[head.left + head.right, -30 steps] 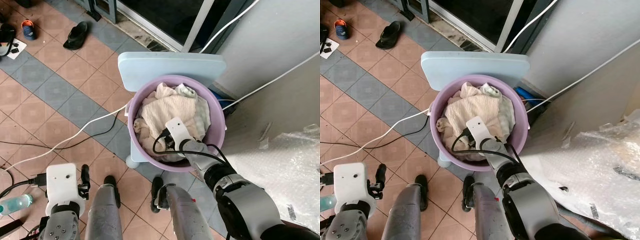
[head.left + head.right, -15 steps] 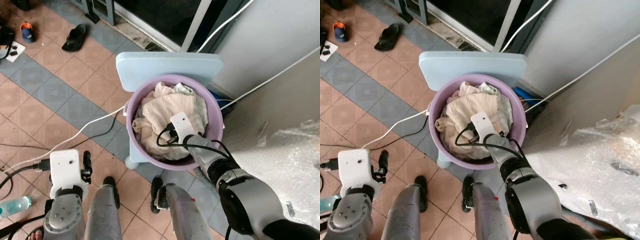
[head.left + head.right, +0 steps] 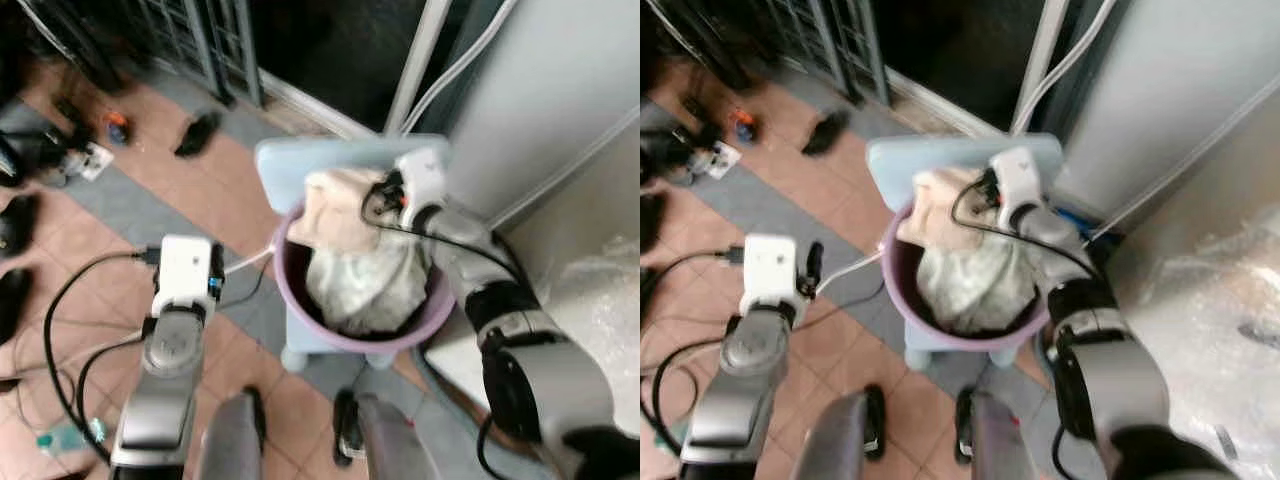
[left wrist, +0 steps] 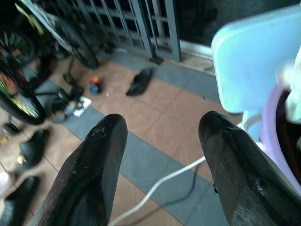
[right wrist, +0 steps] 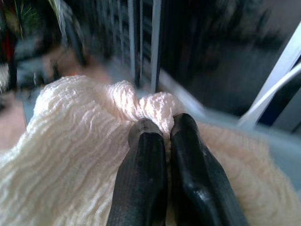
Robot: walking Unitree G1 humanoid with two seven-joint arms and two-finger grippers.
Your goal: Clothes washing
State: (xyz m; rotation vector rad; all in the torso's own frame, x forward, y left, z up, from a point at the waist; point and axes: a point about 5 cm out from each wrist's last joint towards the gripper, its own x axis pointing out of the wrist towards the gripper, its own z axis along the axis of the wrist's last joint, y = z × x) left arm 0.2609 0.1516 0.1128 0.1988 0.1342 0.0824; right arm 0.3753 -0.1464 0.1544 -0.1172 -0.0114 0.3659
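A purple wash basin (image 3: 300,310) stands on a pale blue stool (image 3: 300,160) and holds pale laundry (image 3: 365,280). My right gripper (image 5: 160,129) is shut on a cream knitted cloth (image 5: 70,132), pinching a fold of it between the fingers. In the head views the cream knitted cloth (image 3: 335,215) hangs lifted above the basin's far rim, under my right wrist (image 3: 420,180). My left gripper (image 4: 162,127) is open with nothing between its fingers, held above the tiled floor to the left of the basin; its wrist (image 3: 185,280) is raised beside the basin.
A white cable (image 3: 245,262) runs over the tiles to the stool. Sandals (image 3: 197,132) and shoes (image 3: 15,215) lie at the left near a metal gate (image 3: 215,40). A grey wall (image 3: 560,90) and clear plastic sheeting (image 3: 600,300) stand at the right. Bicycle wheels (image 4: 19,70) show in the left wrist view.
My right gripper has risen out of the basin with the cream cloth, towards the far rim. My left arm has lifted from low at my side. The camera has tilted up.
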